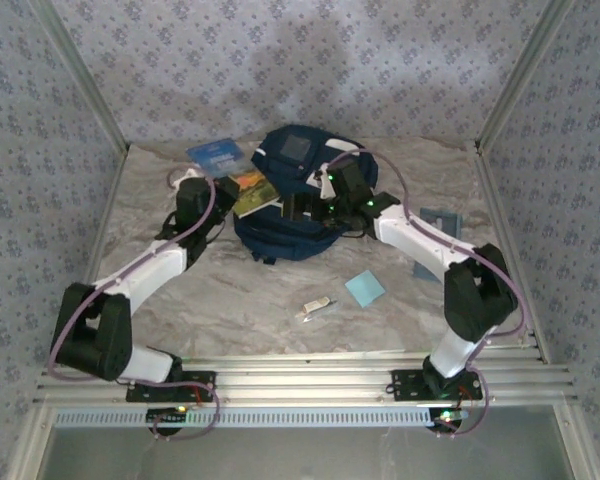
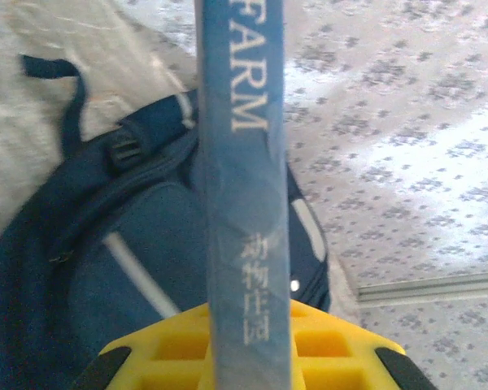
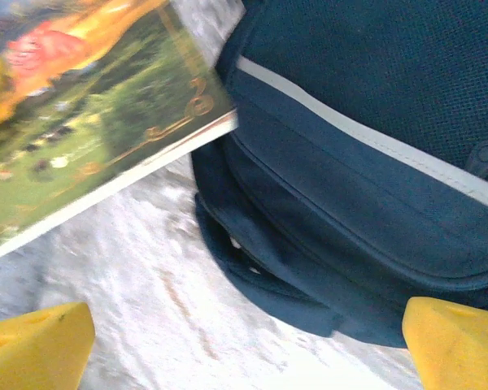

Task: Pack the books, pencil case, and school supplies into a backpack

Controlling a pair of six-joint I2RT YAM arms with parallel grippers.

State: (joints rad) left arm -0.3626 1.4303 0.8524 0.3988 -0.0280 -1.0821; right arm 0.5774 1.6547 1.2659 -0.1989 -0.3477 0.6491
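book (image 1: 251, 192) w/ green-orange landscape cover is pinched in left gripper (image 1: 230, 192), closed on it, just off the left side of backpack (image 1: 295, 205). left wrist cam: blue spine reading "farm" runs upright btwn the yellow fingers (image 2: 366, 357), navy backpack w/ white stripe right behind. right gripper (image 3: 244, 357) is spread wide, nothing in it, yellow tips at both bottom corners of its view, hovering by the backpack's lower edge. book corner is right at the backpack's side, contact unclear. pencil case (image 1: 441, 220) lies flat on table (image 1: 250, 300) at the right, beside right arm. light-blue pad (image 1: 365, 288) and white stick (image 1: 315, 308) lie nr front-centre, apart from backpack. blue upper part of the held book's cover is behind-left of backpack.
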